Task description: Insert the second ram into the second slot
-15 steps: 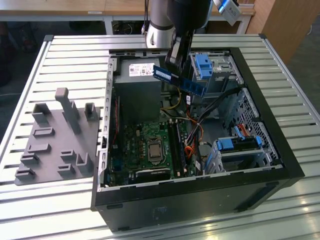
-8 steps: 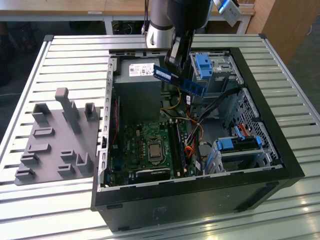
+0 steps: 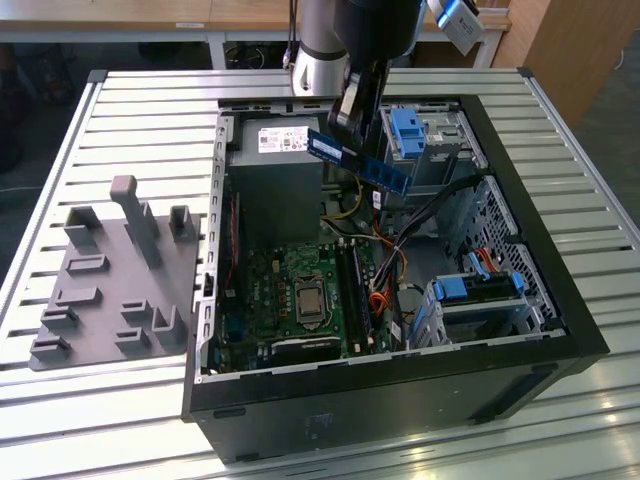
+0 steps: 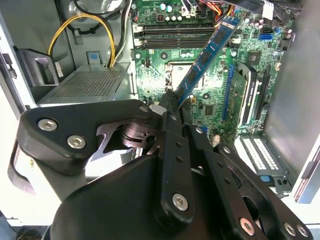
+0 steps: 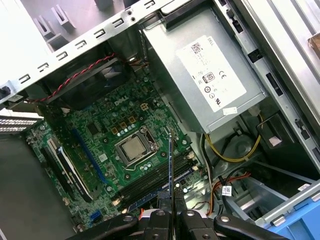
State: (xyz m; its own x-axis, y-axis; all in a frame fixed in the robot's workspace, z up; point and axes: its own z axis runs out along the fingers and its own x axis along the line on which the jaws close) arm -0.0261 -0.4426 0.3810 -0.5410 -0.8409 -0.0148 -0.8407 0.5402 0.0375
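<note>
The gripper (image 4: 172, 101) is clamping the second ram (image 4: 205, 59) near its middle, which is projecting tilted on both sides of it, well apart from the memory slots (image 4: 170, 31) beneath; by my judgement, seating is requiring its edge squared over its slot.

Open air is left between the thin blue ram stick (image 3: 360, 163), clamped in the black gripper (image 3: 345, 122), and the long black memory slots (image 3: 355, 295); that gap is flanked by the grey metal power supply box (image 3: 272, 185) and loose orange and black cables (image 3: 383, 262).
</note>
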